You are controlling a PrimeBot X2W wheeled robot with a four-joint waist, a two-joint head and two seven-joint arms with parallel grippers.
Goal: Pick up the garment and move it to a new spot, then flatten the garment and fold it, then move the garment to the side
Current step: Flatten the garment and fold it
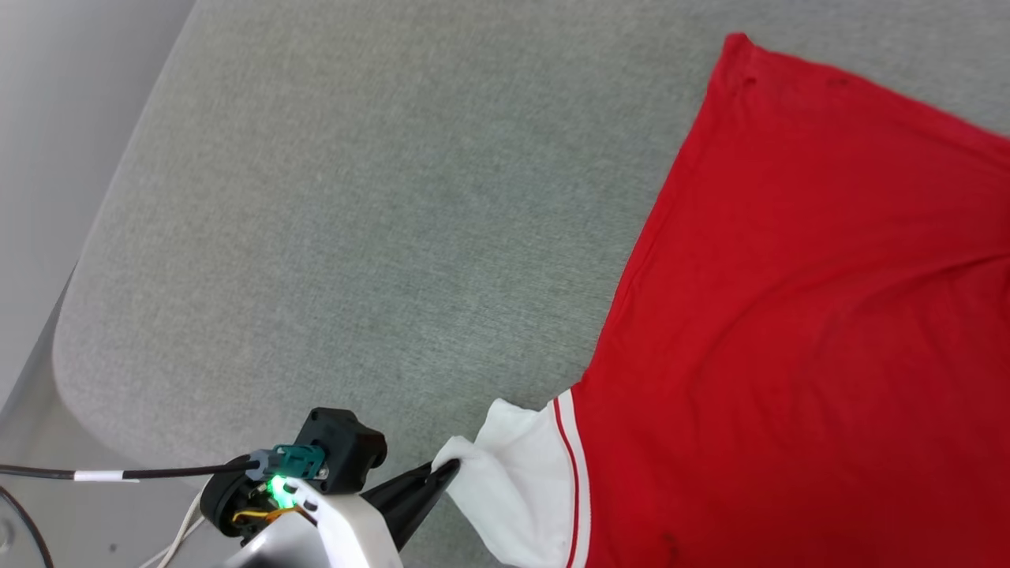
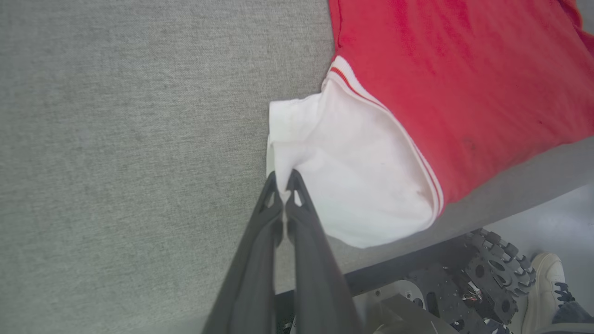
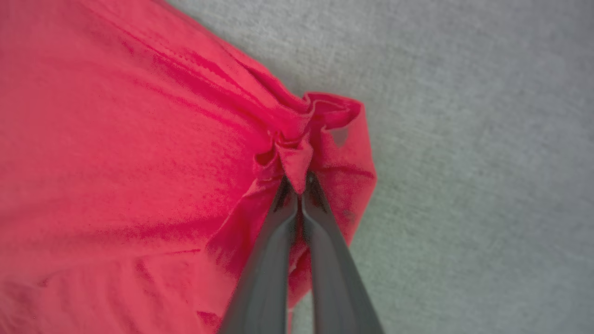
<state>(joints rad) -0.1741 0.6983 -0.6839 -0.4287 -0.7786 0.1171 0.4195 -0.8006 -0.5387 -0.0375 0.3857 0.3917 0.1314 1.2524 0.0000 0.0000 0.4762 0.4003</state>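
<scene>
Pinching the white sleeve (image 1: 513,473) of the garment (image 1: 789,315), spread on the grey surface (image 1: 355,197), with the left hand (image 1: 446,472) in the head view, clamping that sleeve's edge in the left wrist view, gripping a bunched red corner (image 3: 297,157) with the right hand (image 3: 301,180) in the right wrist view, likely flattening, next needing both pulled apart.

Head view: the garment (image 1: 789,315) runs off the right and near edges, so its right side and near end are cut away.

Left gripper (image 1: 447,471): arm cropped at the near edge. Fingertips (image 2: 274,185) pinched on the white sleeve, and the cloth between them is visible.

Right gripper (image 3: 300,185): wrist view soft and blurred throughout. Tips sunk in a bunched red fold; which corner of the garment that is, cannot tell.

Shoe (image 2: 547,278) beside the robot's base (image 2: 441,284): cropped by the picture edge.

Cable (image 1: 118,474): exits at the left edge.
</scene>
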